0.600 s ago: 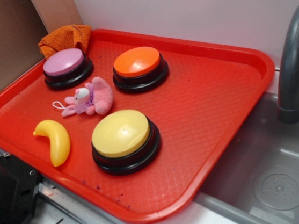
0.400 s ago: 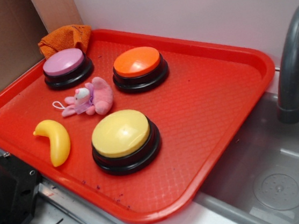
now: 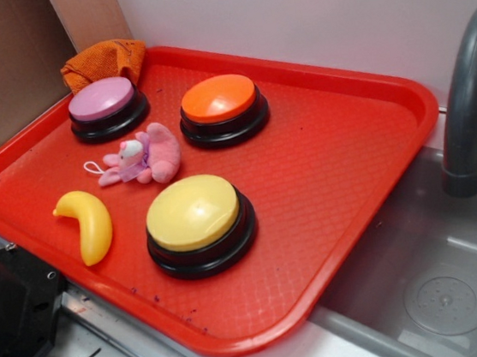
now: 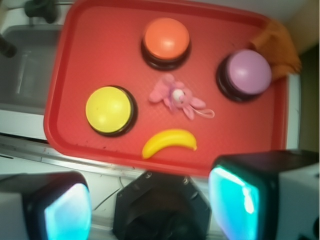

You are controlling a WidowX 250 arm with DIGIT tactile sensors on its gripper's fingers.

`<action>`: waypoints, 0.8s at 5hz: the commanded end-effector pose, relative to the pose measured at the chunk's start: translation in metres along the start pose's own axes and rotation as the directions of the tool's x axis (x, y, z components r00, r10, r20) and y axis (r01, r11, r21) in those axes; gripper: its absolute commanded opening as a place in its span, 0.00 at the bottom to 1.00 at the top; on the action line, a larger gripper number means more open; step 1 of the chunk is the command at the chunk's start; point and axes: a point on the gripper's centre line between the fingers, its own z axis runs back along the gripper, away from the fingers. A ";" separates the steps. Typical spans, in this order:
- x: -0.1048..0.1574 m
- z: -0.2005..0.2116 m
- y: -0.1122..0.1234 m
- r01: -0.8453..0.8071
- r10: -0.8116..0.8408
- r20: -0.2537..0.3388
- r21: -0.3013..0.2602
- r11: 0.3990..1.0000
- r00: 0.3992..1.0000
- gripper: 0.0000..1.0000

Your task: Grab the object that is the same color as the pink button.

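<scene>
Red tray (image 3: 348, 157) w/ plush toy (image 3: 145, 156) lying btwn pink button (image 3: 107, 106) & banana (image 3: 90, 223). Claw (image 4: 150, 200) spread wide, empty, high above. Approach step; next: descend onto toy.

tray (image 3: 340, 158) red | toy (image 3: 151, 154) pink, white face | button (image 3: 102, 99) mauve-pink, black base | banana (image 3: 89, 226) yellow

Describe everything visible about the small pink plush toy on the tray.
The pink plush toy is a small soft animal, fabric-looking, with a white face, a purple patch at its middle and a thin white loop string trailing from one end. It lies flat on the red tray, among the pink button, the orange button and the yellow button, with the yellow banana nearby. It appears to touch only the tray; nothing grips it.
</scene>
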 end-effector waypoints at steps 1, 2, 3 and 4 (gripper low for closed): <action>0.005 -0.035 0.027 0.270 -0.271 0.056 0.024 0.963 0.961 1.00; 0.008 -0.064 0.046 0.495 -0.482 0.169 -0.042 0.868 0.860 1.00; 0.018 -0.086 0.050 0.693 -0.661 0.293 -0.004 0.721 0.690 1.00; 0.039 -0.112 0.045 0.764 -0.738 0.286 0.027 0.644 0.612 1.00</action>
